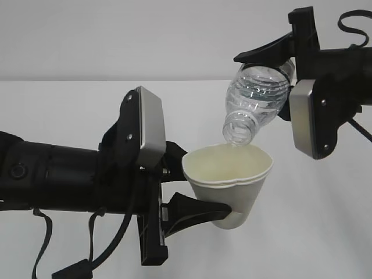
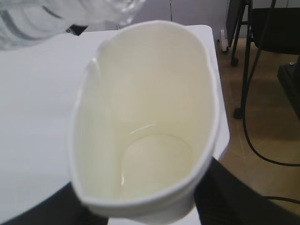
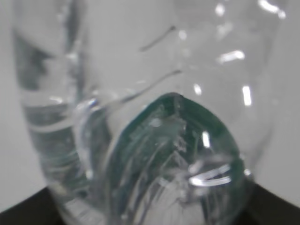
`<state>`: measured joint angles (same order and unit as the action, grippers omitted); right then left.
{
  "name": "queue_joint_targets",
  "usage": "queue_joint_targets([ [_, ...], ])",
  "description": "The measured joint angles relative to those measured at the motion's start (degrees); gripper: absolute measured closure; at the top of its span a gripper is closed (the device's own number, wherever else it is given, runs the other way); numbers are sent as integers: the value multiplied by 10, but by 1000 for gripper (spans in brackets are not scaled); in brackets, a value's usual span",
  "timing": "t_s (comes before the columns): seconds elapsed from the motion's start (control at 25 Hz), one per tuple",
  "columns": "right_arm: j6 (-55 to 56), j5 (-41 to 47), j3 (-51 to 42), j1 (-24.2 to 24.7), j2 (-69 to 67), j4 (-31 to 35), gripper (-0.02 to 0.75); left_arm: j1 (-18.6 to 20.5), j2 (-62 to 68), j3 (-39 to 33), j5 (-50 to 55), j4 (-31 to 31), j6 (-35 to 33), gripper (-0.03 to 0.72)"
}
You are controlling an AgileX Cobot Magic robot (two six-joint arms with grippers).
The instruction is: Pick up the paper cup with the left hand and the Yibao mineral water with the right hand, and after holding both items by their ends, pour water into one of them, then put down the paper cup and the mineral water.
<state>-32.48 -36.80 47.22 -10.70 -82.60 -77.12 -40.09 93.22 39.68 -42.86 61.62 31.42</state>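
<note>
The paper cup (image 1: 229,174) is white with a pale yellowish inside, squeezed oval and held in the air by my left gripper (image 1: 218,200), shut on its lower body. In the left wrist view the cup (image 2: 150,112) fills the frame, with a little water at its bottom; black fingers (image 2: 229,197) show at both sides. The Yibao mineral water (image 1: 256,96) is tipped steeply, its open neck just above the cup's far rim. My right gripper (image 1: 285,67) holds its base end. The right wrist view shows the clear bottle (image 3: 140,112) close up with its green label.
The white table (image 1: 325,192) lies under both arms. In the left wrist view its right edge (image 2: 224,136) shows, with brown floor, black chair legs (image 2: 243,70) and cables beyond it.
</note>
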Motion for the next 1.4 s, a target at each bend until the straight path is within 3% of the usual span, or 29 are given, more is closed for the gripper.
queue_joint_targets([
  [1.4,-13,4,0,0,0,0,285,0,0,0,0,10,0,325],
])
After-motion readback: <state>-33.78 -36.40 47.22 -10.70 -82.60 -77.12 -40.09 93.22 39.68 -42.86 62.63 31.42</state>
